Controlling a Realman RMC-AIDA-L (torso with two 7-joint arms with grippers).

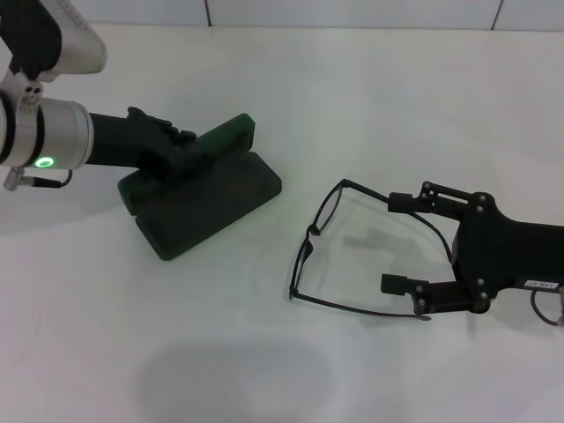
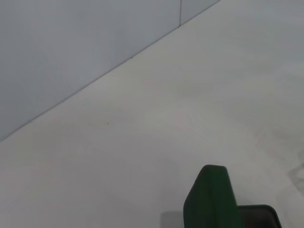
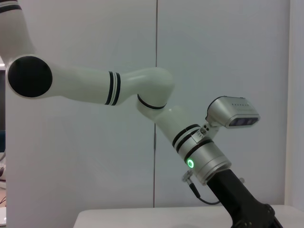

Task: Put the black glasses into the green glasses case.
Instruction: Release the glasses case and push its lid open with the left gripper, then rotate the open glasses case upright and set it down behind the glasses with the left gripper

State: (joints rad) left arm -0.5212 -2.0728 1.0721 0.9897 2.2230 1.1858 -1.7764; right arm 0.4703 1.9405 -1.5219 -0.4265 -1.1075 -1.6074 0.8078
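Note:
The green glasses case [image 1: 211, 204] lies at the left of the table with its lid [image 1: 231, 134] tilted up. My left gripper [image 1: 181, 145] reaches in from the left and is closing on that lid. The left wrist view shows the lid [image 2: 211, 199] edge-on. The black glasses [image 1: 311, 233] lie unfolded on the table right of the case, with their temple arms pointing right. My right gripper [image 1: 401, 242] is held well above the table at the right, open. Its fingers are above the two temple arms, and nothing is held.
The white tabletop [image 1: 220, 352] spreads out in front of the case and the glasses. A pale wall [image 1: 352, 11] runs along the table's far edge. In the right wrist view the left arm [image 3: 199, 156] shows against that wall.

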